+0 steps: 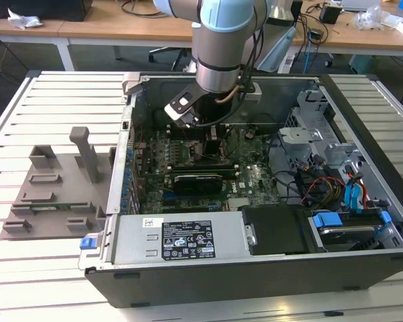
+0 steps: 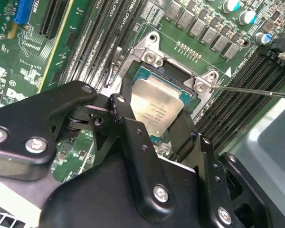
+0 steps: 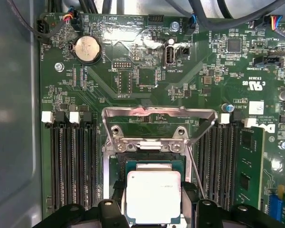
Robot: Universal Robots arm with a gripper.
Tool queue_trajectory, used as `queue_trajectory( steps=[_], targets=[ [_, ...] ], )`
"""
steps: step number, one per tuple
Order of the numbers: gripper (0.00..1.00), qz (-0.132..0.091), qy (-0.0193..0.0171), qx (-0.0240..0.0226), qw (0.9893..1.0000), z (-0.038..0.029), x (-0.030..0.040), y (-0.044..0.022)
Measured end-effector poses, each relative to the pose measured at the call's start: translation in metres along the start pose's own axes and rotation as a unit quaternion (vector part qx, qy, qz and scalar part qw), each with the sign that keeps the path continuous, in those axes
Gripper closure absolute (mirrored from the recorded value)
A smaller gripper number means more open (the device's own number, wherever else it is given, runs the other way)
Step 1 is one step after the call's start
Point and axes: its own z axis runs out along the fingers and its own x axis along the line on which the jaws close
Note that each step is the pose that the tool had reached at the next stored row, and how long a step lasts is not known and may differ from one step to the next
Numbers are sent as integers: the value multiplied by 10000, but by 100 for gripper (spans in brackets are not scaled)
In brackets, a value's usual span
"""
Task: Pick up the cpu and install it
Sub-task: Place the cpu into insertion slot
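The cpu (image 2: 159, 104) is a flat square chip with a silvery top; in the first wrist view the cpu (image 3: 153, 194) sits over the open socket on the green motherboard. My gripper (image 2: 154, 121) is shut on it, one black finger against each of two opposite edges. The socket's metal frame (image 2: 152, 57) surrounds it, and the load plate (image 3: 159, 114) is swung open. Whether the chip is seated or just above the socket I cannot tell. In the exterior view my gripper (image 1: 213, 142) reaches down into the open computer case (image 1: 121, 168).
Memory slots (image 3: 71, 161) flank the socket on both sides. A thin wire lever (image 2: 251, 90) juts out beside it. A long black card (image 1: 198, 180) lies nearer the case front. A grey plastic tray (image 1: 54, 188) with upright pegs sits at the exterior view's left. Drive bays (image 1: 316, 134) fill the right.
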Motion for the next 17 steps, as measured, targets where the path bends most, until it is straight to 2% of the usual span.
queue_trajectory(
  steps=[5,12,13,17],
  targets=[
    [45,0,-4,2,10000,41,34,11],
    [45,0,0,-2,10000,46,36,12],
    [38,1,3,-2,10000,48,37,12],
    [38,1,-2,1,10000,46,36,11]
  ],
)
